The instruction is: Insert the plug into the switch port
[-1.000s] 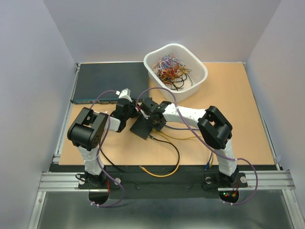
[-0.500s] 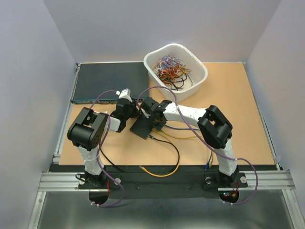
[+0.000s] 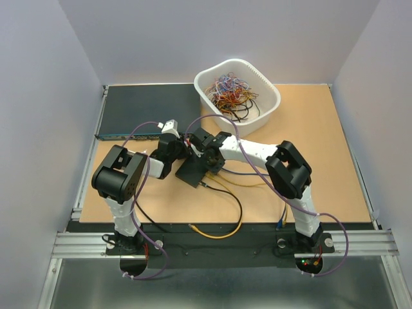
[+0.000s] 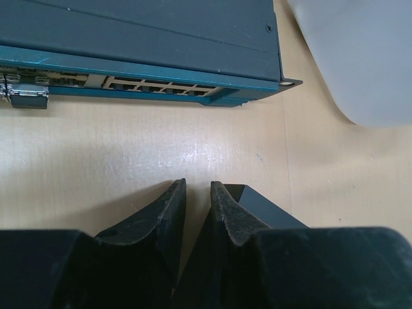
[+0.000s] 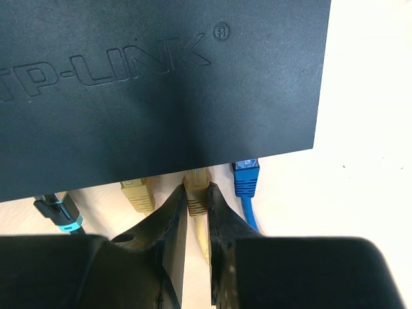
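The small flat black box (image 5: 154,84) lies mid-table (image 3: 190,172), with its ports hidden under its near edge. My right gripper (image 5: 195,192) is shut on a beige plug (image 5: 196,177), whose tip sits at that edge between another beige plug (image 5: 138,195) and a blue one (image 5: 246,178). A black plug with a cyan band (image 5: 58,212) sits further left. My left gripper (image 4: 197,185) has its jaws partly open by a corner of the box (image 4: 270,215), holding nothing. In the top view both grippers meet at the box: the left gripper (image 3: 179,154) and the right gripper (image 3: 203,161).
The wide dark grey unit with a teal front strip (image 3: 145,109) (image 4: 141,38) lies at the far left. A white basket of tangled cables (image 3: 237,95) stands at the back. A yellow cable (image 3: 219,233) and a black cable (image 3: 233,198) trail toward the near edge.
My right gripper has edged slightly toward the far left with the plug, closer against the box. The left arm has stayed put.
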Controlling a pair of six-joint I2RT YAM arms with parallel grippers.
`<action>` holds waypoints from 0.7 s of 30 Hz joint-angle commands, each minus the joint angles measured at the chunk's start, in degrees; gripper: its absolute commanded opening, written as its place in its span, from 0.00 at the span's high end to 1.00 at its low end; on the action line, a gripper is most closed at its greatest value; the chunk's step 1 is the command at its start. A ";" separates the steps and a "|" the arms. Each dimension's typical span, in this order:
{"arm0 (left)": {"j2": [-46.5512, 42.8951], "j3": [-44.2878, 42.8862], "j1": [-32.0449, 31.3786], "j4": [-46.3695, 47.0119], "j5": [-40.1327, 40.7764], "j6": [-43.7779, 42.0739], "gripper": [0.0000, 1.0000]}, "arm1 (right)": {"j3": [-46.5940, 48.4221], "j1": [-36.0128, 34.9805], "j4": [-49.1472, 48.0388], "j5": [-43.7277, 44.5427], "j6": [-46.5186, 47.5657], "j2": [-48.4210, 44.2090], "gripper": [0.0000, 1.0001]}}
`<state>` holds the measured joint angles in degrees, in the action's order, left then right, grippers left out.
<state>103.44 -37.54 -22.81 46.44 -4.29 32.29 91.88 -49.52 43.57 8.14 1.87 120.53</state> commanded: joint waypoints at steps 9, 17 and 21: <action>2.21 -1.83 -3.21 -3.19 -1.15 -1.62 0.67 | 7.35 0.03 -3.14 -4.71 0.42 1.02 0.99; 1.33 -1.31 -3.47 -3.19 -2.30 -0.65 0.67 | 7.88 -0.32 -3.14 -6.21 -0.46 3.39 1.00; 1.50 -1.13 -3.47 -3.19 -2.65 -0.48 0.67 | 8.40 -0.67 -3.23 -4.72 -0.99 3.22 1.00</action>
<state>104.51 -38.79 -23.94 46.59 -2.26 31.88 96.55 -49.56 47.77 3.42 1.69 123.13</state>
